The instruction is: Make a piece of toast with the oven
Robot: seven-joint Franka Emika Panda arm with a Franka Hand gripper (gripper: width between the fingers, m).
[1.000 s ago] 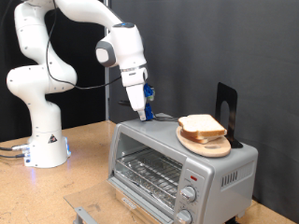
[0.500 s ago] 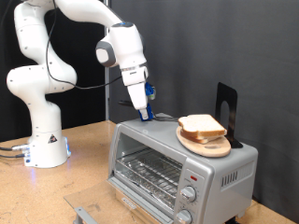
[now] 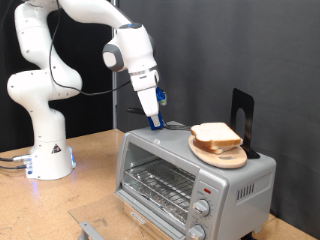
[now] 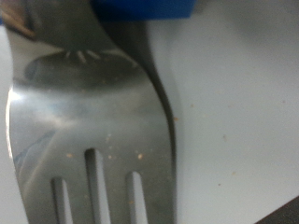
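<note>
The silver-grey oven stands on the wooden table, and its wire rack shows through the open front. On its top a round wooden plate carries pale bread, a white slice lying uppermost. My gripper, with blue fingertips, is down at the oven's top, at its rear corner on the exterior view's left, apart from the plate. In the wrist view a metal fork with slots fills the frame, lying on the pale oven top right under a blue fingertip.
A black upright stand sits on the oven top behind the plate. Two round knobs are on the oven's front. The robot base is at the exterior view's left. A grey object lies at the bottom edge.
My gripper has hardly moved over the oven top. Bread, plate and oven have not moved.
</note>
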